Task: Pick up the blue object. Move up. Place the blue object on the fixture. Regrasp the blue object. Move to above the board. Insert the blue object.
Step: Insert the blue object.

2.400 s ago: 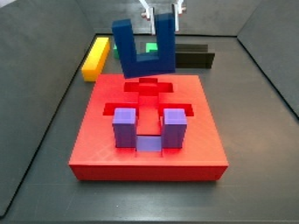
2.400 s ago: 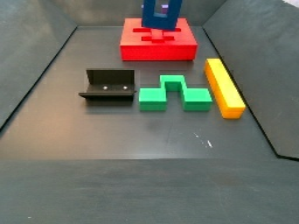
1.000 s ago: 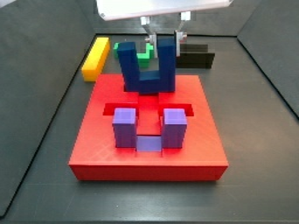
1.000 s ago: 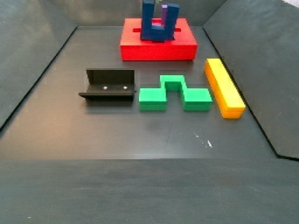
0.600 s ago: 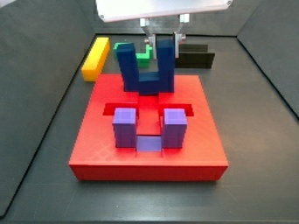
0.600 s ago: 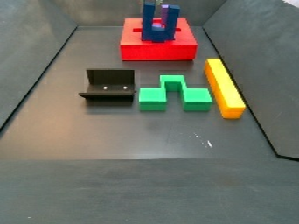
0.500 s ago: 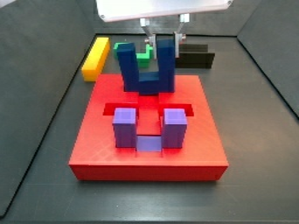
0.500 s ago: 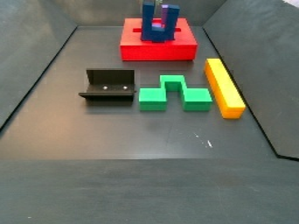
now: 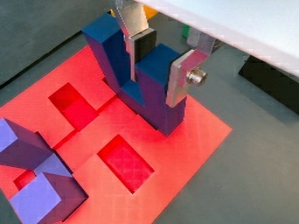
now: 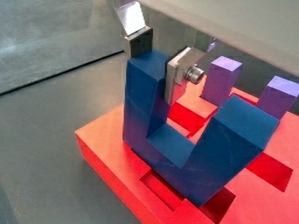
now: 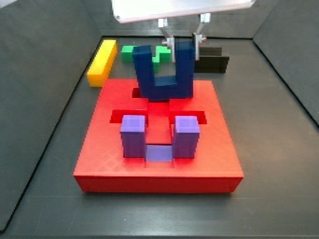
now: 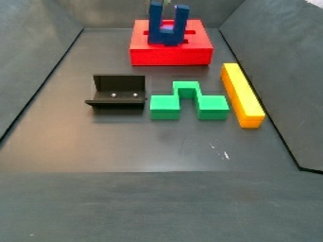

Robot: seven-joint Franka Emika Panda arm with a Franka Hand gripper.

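Observation:
The blue object (image 11: pixel 162 79) stands upright on the board (image 11: pixel 112 159), prongs up, its base over the far arm of the cross-shaped recess. In both wrist views my gripper (image 9: pixel 160 74) (image 10: pixel 159 68) is shut on the top of one prong, a silver finger on each side of it. The other prong is free. In a side view the gripper (image 11: pixel 182 45) hangs over the board's far end. The blue object (image 12: pixel 167 33) also shows on the board (image 12: pixel 145 55) at the back. The fixture (image 12: pixel 116 95) stands apart on the floor, with nothing on it.
A purple U-shaped block (image 11: pixel 159 140) sits in the near arm of the recess. A green block (image 12: pixel 190 102) and a yellow bar (image 12: pixel 243 93) lie on the floor next to the fixture. Dark walls close in the floor.
The gripper has gone down with the blue object. Its base now sits lower, at the board's top, where it stood higher half a second ago.

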